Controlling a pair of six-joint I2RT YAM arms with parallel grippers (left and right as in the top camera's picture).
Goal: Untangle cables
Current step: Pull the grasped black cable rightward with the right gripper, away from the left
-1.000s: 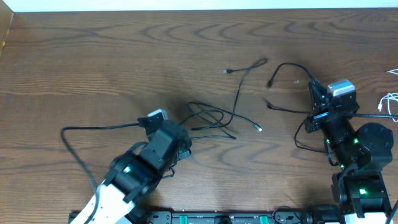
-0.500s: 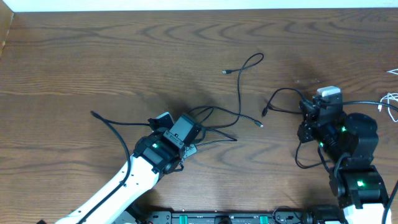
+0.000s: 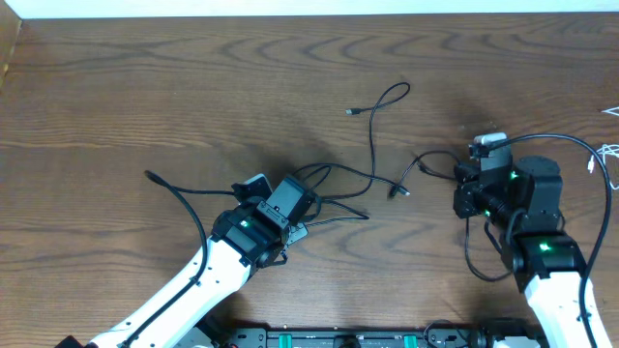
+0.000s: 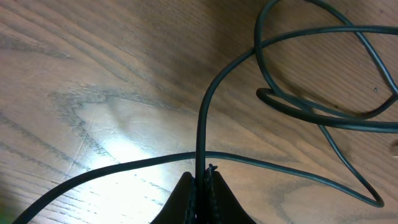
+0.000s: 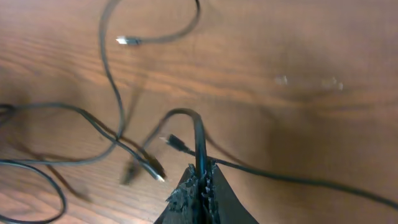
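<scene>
Cables (image 3: pixel 370 145), thin and black with small plug ends, sprawl in loose crossing loops. The left gripper (image 4: pixel 202 178) clamps one strand; the right gripper (image 5: pixel 200 175) pinches another.

Black cable (image 4: pixel 201 124) vanishes inside left hand (image 4: pixel 202 179); white cable (image 3: pixel 609 150) cropped at rt edge.

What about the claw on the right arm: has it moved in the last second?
Yes. Seen from overhead, the right gripper has slid left, away from the white cable at the picture's right edge, pulling along the black cable it is shut on.
</scene>
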